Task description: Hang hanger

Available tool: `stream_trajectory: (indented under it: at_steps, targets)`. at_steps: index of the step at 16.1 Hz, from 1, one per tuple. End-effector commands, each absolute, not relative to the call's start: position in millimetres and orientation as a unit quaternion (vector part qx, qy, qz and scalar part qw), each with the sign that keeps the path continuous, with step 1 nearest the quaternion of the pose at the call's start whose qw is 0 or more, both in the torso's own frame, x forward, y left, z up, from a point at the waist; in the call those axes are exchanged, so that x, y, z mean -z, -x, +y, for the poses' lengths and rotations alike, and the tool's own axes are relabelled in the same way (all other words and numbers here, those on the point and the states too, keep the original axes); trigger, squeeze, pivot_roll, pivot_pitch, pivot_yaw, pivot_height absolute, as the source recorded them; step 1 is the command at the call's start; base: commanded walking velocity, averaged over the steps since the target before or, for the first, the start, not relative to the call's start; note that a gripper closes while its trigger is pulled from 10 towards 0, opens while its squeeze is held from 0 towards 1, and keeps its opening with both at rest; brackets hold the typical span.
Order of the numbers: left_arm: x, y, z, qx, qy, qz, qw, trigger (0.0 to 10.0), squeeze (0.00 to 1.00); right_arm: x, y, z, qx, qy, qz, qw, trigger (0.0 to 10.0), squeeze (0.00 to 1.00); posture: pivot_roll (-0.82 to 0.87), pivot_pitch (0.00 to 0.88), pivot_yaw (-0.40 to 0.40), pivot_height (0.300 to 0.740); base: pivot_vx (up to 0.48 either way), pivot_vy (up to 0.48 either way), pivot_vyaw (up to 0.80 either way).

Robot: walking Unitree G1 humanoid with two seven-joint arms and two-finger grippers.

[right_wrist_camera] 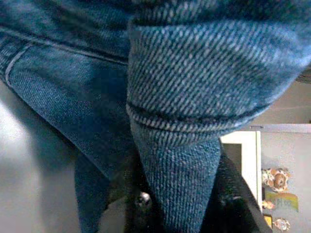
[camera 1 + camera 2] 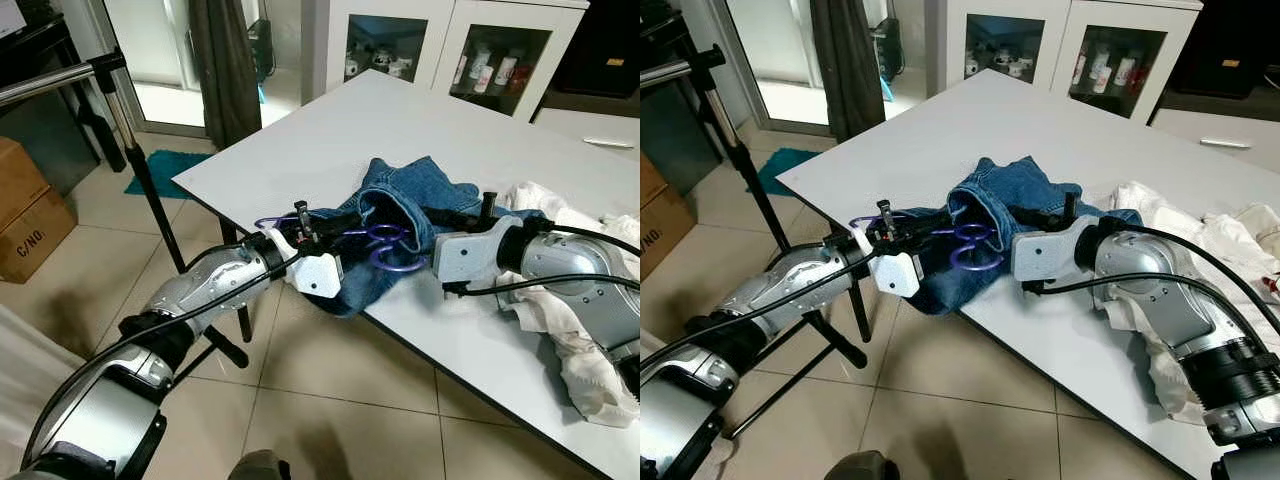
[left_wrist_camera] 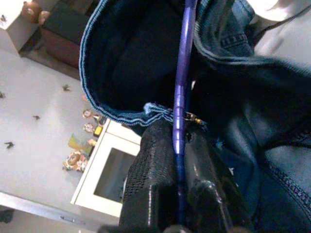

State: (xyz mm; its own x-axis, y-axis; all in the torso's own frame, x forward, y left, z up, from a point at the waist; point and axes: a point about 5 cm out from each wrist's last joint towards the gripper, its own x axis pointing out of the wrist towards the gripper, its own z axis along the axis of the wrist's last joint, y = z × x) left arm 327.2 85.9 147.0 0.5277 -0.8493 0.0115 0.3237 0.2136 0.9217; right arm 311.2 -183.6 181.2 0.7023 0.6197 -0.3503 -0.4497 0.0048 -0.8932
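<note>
— At the near corner of the white table, what did your tools hold?

— My left tool was closed on the purple hanger; from the left wrist I saw the thin purple bar pinched between the two black fingers. The hanger lay partly inside the blue jeans, and these rested on the table edge with one part hanging over it. My right tool was closed on a fold of the denim; the right wrist camera showed the cloth pressed between its fingers.

— How should the step be done well?

— I judged that the hanger was not yet fully seated in the jeans. The right tool should keep the waistband open and steady while the left one guides the bar through, slowly, so the hook does not catch on the cloth. After this the garment must go to the metal rack standing on the floor at my left, close to the table. The jeans could slide off the edge if I pulled too quickly.

— Was any writing readable?

— On the cardboard box I read "C/NO." in black letters. The labels on the bottles in the cabinet were too small to read.
</note>
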Motion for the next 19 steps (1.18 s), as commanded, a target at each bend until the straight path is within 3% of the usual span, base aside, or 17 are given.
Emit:
stream_trajectory:
  at_steps: [1,2,3,7,8,13,15,19]
  targets:
    - [-154,-332,87,0.385,-0.472,-0.274,0.744,10.0,0.12,-178,-311,-187,-0.373,0.58,-0.071,0.721,0.0,0.0,0.19,0.0,-0.007,0.74,0.0,0.0,0.0]
    - [-154,-332,88,0.381,-0.47,-0.272,0.748,10.0,0.12,-176,-311,-188,-0.37,0.575,-0.071,0.726,0.0,0.0,0.19,0.0,-0.007,0.74,0.0,0.0,0.0]
    - [-154,-331,89,0.382,-0.458,-0.27,0.756,10.0,1.0,-175,-311,-189,-0.365,0.571,-0.073,0.732,0.0,0.0,0.19,0.0,-0.007,0.74,0.0,0.0,0.0]
    - [-159,-333,89,0.365,-0.471,-0.283,0.751,10.0,1.0,-175,-311,-190,-0.357,0.567,-0.081,0.738,0.0,0.0,0.19,0.0,-0.007,0.74,0.0,0.0,0.0]
    - [-160,-333,89,0.364,-0.474,-0.287,0.749,10.0,0.0,-175,-311,-190,-0.356,0.567,-0.082,0.738,0.0,0.0,0.18,0.0,-0.006,0.74,0.0,0.0,0.0]
    - [-169,-332,101,0.346,-0.476,-0.306,0.748,10.0,0.0,-174,-313,-197,-0.343,0.567,-0.078,0.745,0.0,0.0,0.18,0.0,-0.01,0.74,0.0,0.0,0.0]
    - [-165,-330,125,0.331,-0.488,-0.286,0.756,10.0,0.0,-174,-318,-207,-0.321,0.57,-0.07,0.753,0.0,0.0,0.19,0.0,-0.015,0.74,0.0,0.0,0.0]
    - [-164,-329,140,0.315,-0.494,-0.272,0.764,10.0,0.0,-174,-320,-210,-0.313,0.573,-0.068,0.754,0.0,0.0,0.2,0.0,-0.018,0.74,0.0,0.0,0.0]
